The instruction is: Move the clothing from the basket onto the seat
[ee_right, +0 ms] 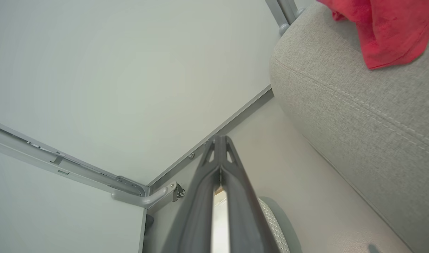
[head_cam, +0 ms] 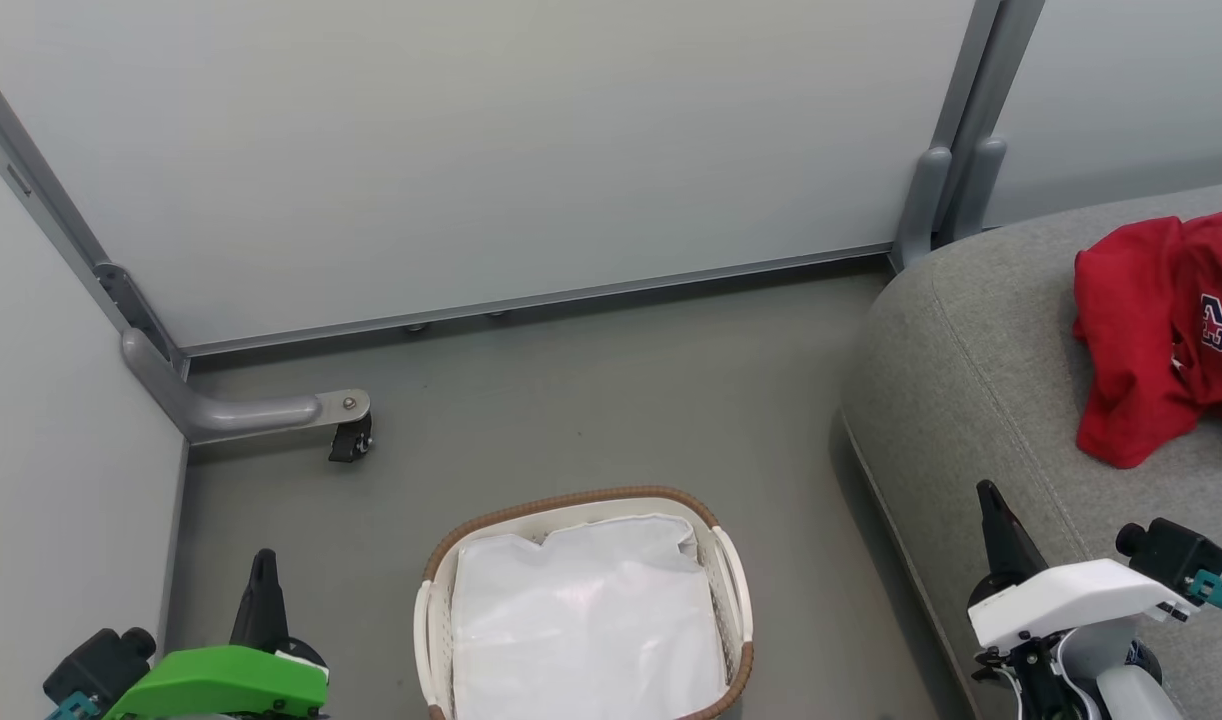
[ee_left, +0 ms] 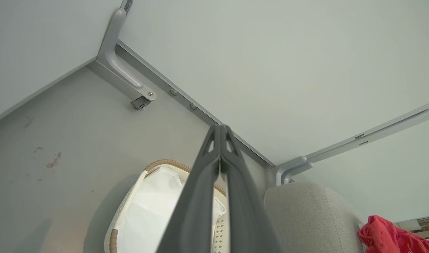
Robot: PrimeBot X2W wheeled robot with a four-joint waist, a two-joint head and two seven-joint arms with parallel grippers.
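Looking down from the head view, the basket [head_cam: 571, 497] stands on the grey floor [head_cam: 591, 400] and holds nothing red; inside it I see the white liner [head_cam: 586, 620] alone. The clothing [head_cam: 1161, 330] lies as a crumpled red heap on the seat [head_cam: 971, 400], near the right edge of the picture, with white-edged print showing. Whether the heap is one garment or two, I cannot tell, because part of it is cut off. The left hand [head_cam: 263, 560] sits at the lower left and the right hand [head_cam: 989, 500] at the lower right, above the front edge of the seat; both are clenched and carry nothing.

From the left wrist view, the left hand [ee_left: 220, 131] has its two fingers pressed together, empty. Behind them the basket [ee_left: 165, 162] shows its liner [ee_left: 154, 207] with no red cloth, and the clothing [ee_left: 390, 237] rests on the seat [ee_left: 305, 218] well apart from it.

From the right wrist view, the right hand [ee_right: 219, 140] is clenched on nothing too. The clothing [ee_right: 386, 35] lies on top of the seat [ee_right: 358, 105], by the stitched seam.

In my judgement the moving is finished, or very nearly; what is left is perhaps only to confirm that nothing hides under the liner.
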